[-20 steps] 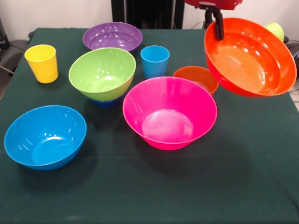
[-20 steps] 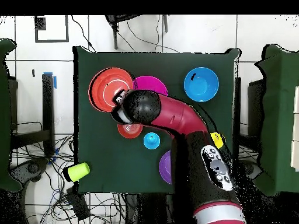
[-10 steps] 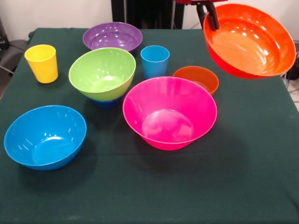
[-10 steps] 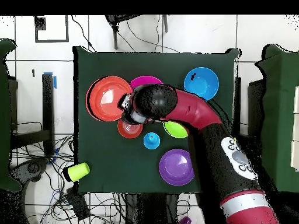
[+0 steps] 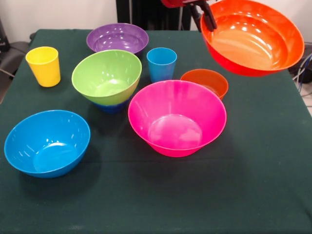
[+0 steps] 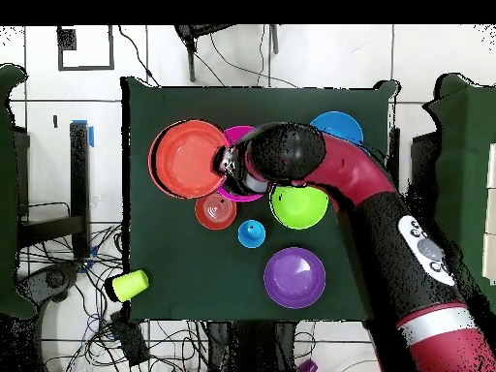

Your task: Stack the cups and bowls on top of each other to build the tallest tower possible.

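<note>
Looking across the table [image 5: 273,185] from the front, you have at 9 o'clock the glossy yellow plastic tapered cup [image 5: 44,66], upright, and below it toward 8 o'clock the large light blue plastic round bowl [image 5: 47,143]. Right of these sits your tower [image 5: 107,80]: the lime green plastic round bowl [image 5: 107,77] nested on the small dark blue bowl [image 5: 110,107], of which only a sliver shows under it. At 12 o'clock behind it lies the purple plastic round bowl [image 5: 117,38]. The light blue plastic tumbler [image 5: 161,64] stands upright just right of the tower. The large pink plastic round bowl [image 5: 177,117] fills the centre, with the small orange plastic bowl [image 5: 205,82] close behind its far rim. At 2 o'clock the tool [image 5: 204,15] pinches the left rim of the large orange-red plastic round bowl [image 5: 252,37], held tilted in the air above the table. In the overhead view a lime green tumbler [image 6: 129,284] lies on its side at the table's edge.
</note>
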